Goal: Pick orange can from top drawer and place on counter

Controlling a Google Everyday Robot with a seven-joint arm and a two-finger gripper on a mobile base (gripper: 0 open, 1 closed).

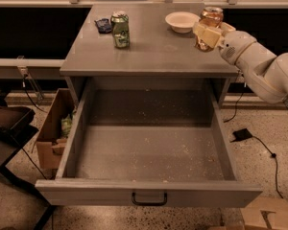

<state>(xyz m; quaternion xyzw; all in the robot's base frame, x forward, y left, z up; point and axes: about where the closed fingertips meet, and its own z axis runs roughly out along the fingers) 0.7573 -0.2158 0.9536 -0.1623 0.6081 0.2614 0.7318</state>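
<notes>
The orange can (211, 20) is upright at the right side of the counter (149, 49), near its right edge. My gripper (207, 32) reaches in from the right and is shut on the can, its pale fingers (207, 34) across the can's front. Whether the can's base touches the counter is hard to tell. The top drawer (149, 152) is pulled fully open below the counter, its speckled floor bare, with a dark handle (149, 199) on the front panel.
A green can (120, 30) stands on the counter's left part, a small dark blue packet (103, 25) beside it. A white bowl (182, 21) sits just left of the orange can. A cardboard box (55, 133) is on the floor left of the drawer; a cable and plug (242, 134) right.
</notes>
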